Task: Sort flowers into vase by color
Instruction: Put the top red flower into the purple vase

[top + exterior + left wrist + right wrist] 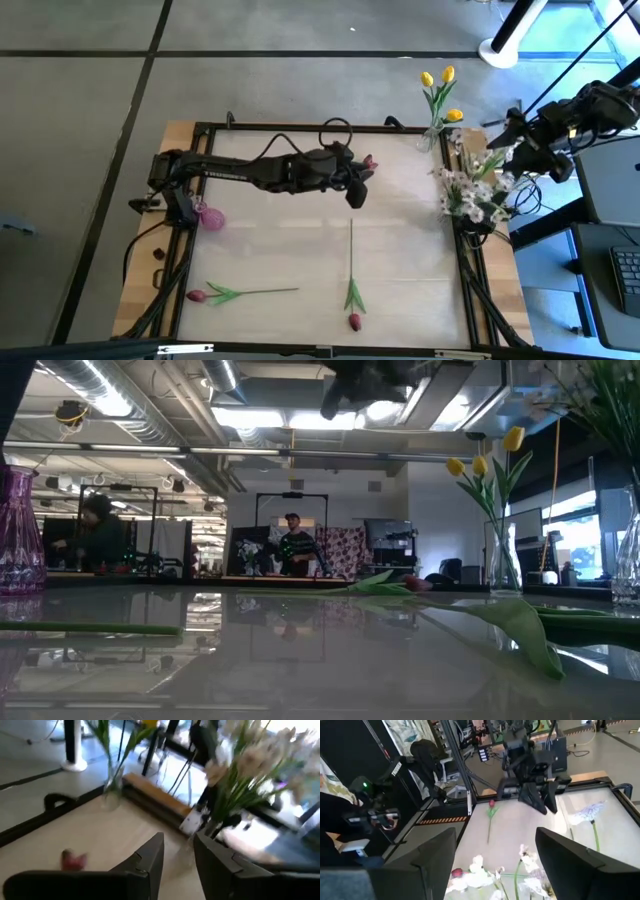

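Note:
My left gripper [356,195] [178,840] hangs open over the table's middle, high above the top, with nothing between its fingers. A dark red tulip head [370,162] [74,860] shows just at its far side; the stem is hidden. Two more dark red tulips lie flat on the table: one [353,290] near the front edge, one [235,293] at front left. My right gripper [505,135] [496,837] is open above the white blossoms [475,190], touching nothing. Yellow tulips [440,90] stand in a clear vase [432,135] at the far right.
A purple vase [210,218] stands at the table's left side beside the left arm's base. The white blossoms fill the right edge. A black frame [300,128] runs around the table. People stand in the room behind the table, seen in the low view.

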`<action>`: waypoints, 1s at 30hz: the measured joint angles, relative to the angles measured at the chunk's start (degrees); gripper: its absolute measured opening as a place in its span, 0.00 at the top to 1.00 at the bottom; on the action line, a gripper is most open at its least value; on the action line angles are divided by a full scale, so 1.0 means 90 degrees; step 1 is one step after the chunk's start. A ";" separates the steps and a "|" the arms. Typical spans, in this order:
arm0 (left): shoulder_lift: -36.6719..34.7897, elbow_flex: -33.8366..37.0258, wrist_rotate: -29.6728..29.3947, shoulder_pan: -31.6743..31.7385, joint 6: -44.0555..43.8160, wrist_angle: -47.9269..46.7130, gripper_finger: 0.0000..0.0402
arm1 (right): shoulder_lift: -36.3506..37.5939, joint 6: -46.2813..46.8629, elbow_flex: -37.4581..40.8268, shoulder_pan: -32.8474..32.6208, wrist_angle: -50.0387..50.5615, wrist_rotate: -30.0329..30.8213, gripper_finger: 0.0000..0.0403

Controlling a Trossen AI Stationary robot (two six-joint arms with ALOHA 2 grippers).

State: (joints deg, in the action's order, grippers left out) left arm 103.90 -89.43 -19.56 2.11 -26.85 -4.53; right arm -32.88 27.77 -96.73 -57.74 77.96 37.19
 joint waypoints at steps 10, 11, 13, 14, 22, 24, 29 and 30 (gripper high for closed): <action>0.0000 0.0000 -0.0109 0.0342 -0.0061 -0.1115 0.73 | 0.0002 -0.0077 0.0026 0.0000 -0.0292 0.0138 0.33; 0.0000 0.0000 -0.0075 0.0348 -0.0058 -0.1116 0.72 | 0.0002 0.0078 0.0077 0.0002 -0.0280 0.0071 0.33; 0.0000 0.0000 -0.0050 0.0350 -0.0058 -0.1113 0.71 | 0.0002 0.0408 0.0168 0.0001 -0.0075 -0.0146 0.33; 0.0000 0.0000 -0.0049 0.0350 -0.0058 -0.1114 0.70 | 0.0002 0.0628 0.0240 0.0000 0.0084 -0.0301 0.33; 0.0000 0.0000 -0.0002 0.0308 -0.0058 -0.1166 0.70 | 0.0009 0.2291 0.0962 0.0000 0.0720 -0.1960 0.33; 0.0000 0.0000 -0.0002 0.0307 -0.0058 -0.1167 0.71 | 0.0010 0.2561 0.1065 0.0000 0.0668 -0.2379 0.33; 0.0000 0.0000 -0.0002 0.0289 -0.0085 -0.1169 0.71 | 0.0012 0.2904 0.1035 0.0002 0.0108 -0.3119 0.33; 0.0000 0.0000 -0.0002 0.0287 -0.0097 -0.1169 0.71 | 0.0015 0.2919 0.0975 0.0000 -0.0061 -0.3202 0.33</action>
State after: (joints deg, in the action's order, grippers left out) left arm 103.90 -89.43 -19.57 4.69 -27.72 -15.05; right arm -32.75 54.04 -87.95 -57.74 77.41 8.37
